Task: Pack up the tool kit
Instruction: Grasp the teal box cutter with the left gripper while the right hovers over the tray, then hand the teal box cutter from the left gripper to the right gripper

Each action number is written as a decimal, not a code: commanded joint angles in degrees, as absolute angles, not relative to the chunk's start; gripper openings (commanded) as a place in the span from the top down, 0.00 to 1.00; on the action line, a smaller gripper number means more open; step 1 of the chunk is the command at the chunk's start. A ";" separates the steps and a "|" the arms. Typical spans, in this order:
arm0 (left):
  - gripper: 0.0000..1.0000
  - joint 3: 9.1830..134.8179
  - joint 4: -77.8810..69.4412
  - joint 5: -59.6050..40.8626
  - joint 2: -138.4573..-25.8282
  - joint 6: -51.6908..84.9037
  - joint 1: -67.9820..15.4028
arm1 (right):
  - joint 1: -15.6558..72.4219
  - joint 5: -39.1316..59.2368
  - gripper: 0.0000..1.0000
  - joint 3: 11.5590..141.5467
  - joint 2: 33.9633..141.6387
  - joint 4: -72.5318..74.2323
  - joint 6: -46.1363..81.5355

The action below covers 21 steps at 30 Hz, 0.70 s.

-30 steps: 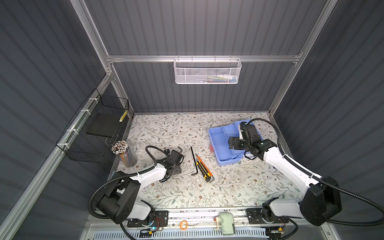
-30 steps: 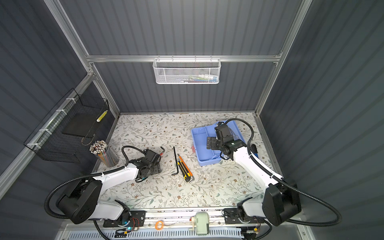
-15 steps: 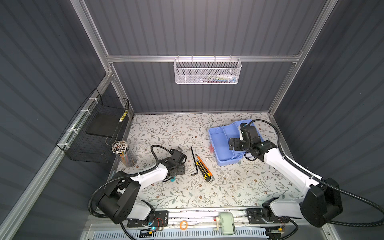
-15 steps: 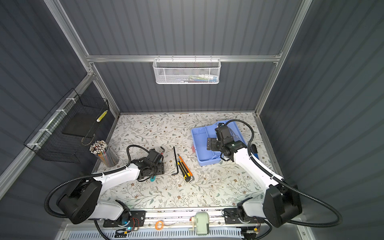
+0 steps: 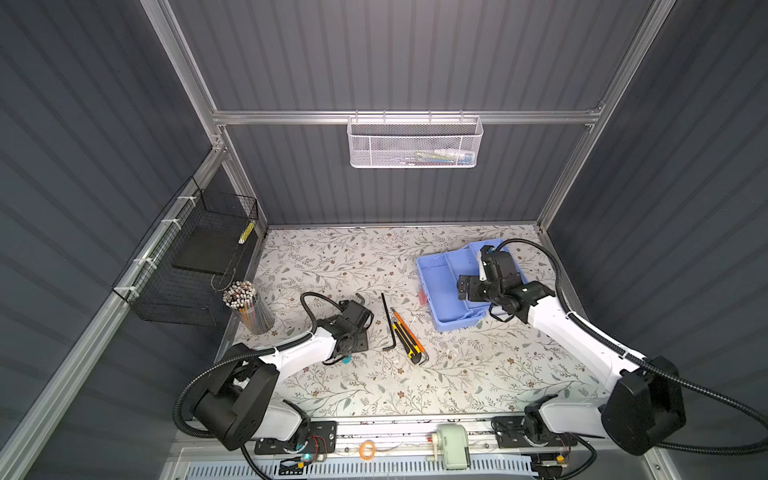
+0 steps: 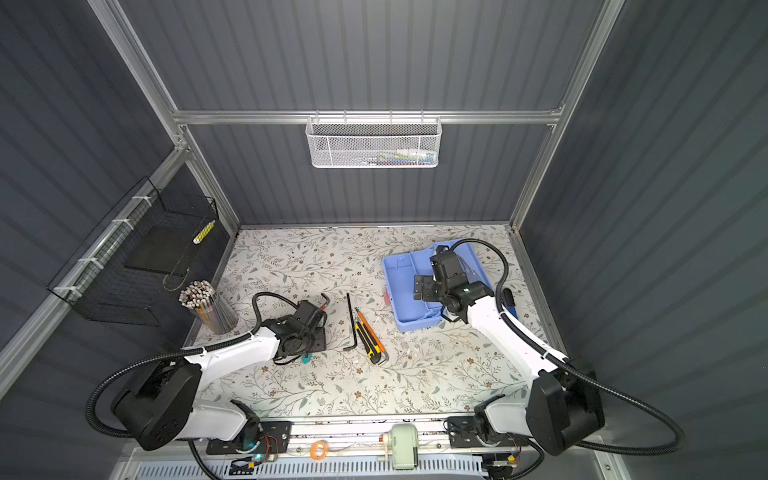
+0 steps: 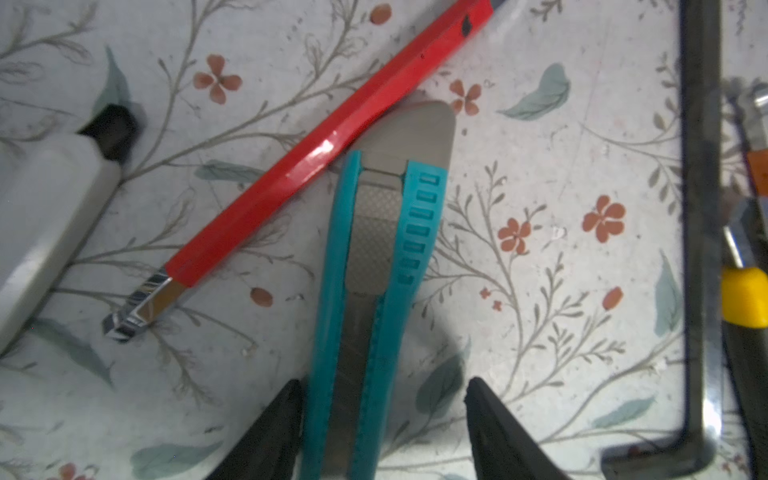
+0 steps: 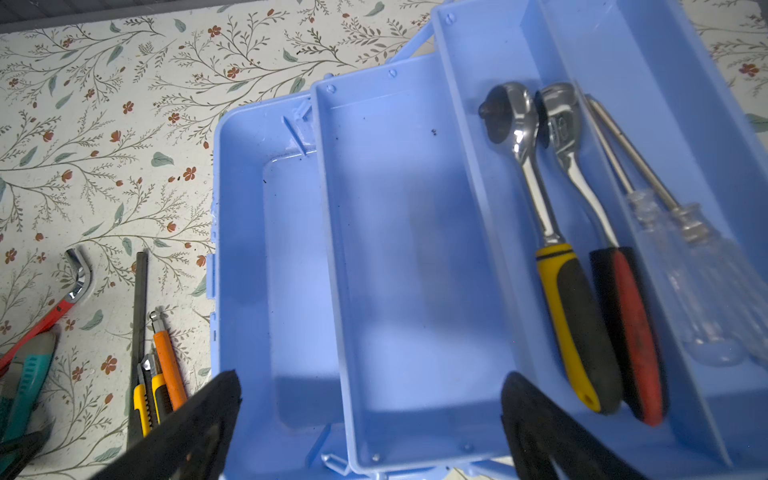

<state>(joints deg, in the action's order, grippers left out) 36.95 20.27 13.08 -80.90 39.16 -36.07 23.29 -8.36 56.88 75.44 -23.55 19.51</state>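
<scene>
Being straddled by part-open left hand (image 7: 383, 381), nothing gripped yet: teal utility knife (image 7: 374, 257), flat on bench (image 7: 540, 166), long axis running straight out between jaws. Tool kit (image 5: 436, 282) sitting well to right, under wide-open empty right hand (image 8: 372, 376).

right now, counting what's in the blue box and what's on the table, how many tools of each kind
hex keys: 3, red, black, orange
utility knives: 2, teal, yellow-black
other: white tool with black tip
ratchets: 2, yellow-handled, red-handled
screwdrivers: 2, both clear-handled
total: at least 10
</scene>
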 commanded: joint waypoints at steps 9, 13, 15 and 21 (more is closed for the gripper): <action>0.63 36.31 21.51 7.25 -84.64 35.00 -36.47 | 23.09 -8.70 0.02 56.25 74.62 -23.14 20.44; 0.67 37.26 19.82 4.82 -84.64 32.97 -36.73 | 23.11 -8.22 0.04 56.12 74.47 -23.27 20.65; 0.70 37.82 19.44 4.41 -84.81 32.72 -36.97 | 23.11 -7.95 0.04 55.94 74.33 -23.13 20.83; 0.81 38.83 17.99 3.57 -84.09 33.12 -37.69 | 23.13 -6.83 0.06 55.03 73.50 -22.60 21.61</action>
